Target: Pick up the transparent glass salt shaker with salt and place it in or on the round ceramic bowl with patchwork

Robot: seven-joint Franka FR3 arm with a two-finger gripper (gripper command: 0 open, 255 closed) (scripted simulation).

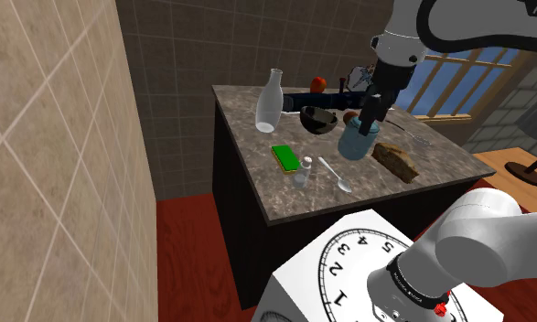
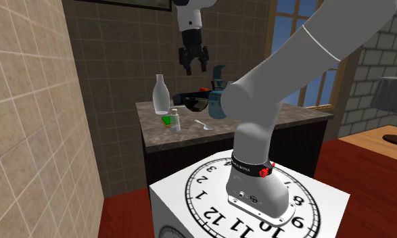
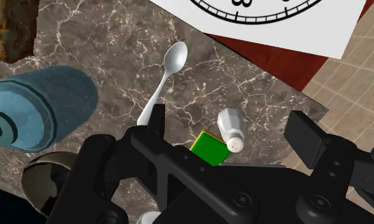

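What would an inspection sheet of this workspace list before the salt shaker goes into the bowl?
Surface: dark marbled counter, crowded.
Job's things: salt shaker upright beside a green block; dark bowl further back, apart from it.
Clutter: clear bottle, blue vessel, spoon, brown loaf.
Grippers: hand open, above the counter, holding nothing.
Cables: nothing seen.
Surroundings: tiled walls, window, red floor.

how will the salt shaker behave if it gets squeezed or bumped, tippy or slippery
The salt shaker stands upright, tall and narrow, so a sideways bump would probably tip it. Its rounded body looks smooth, so it may slip in a loose grip. Lying down, it would likely roll.
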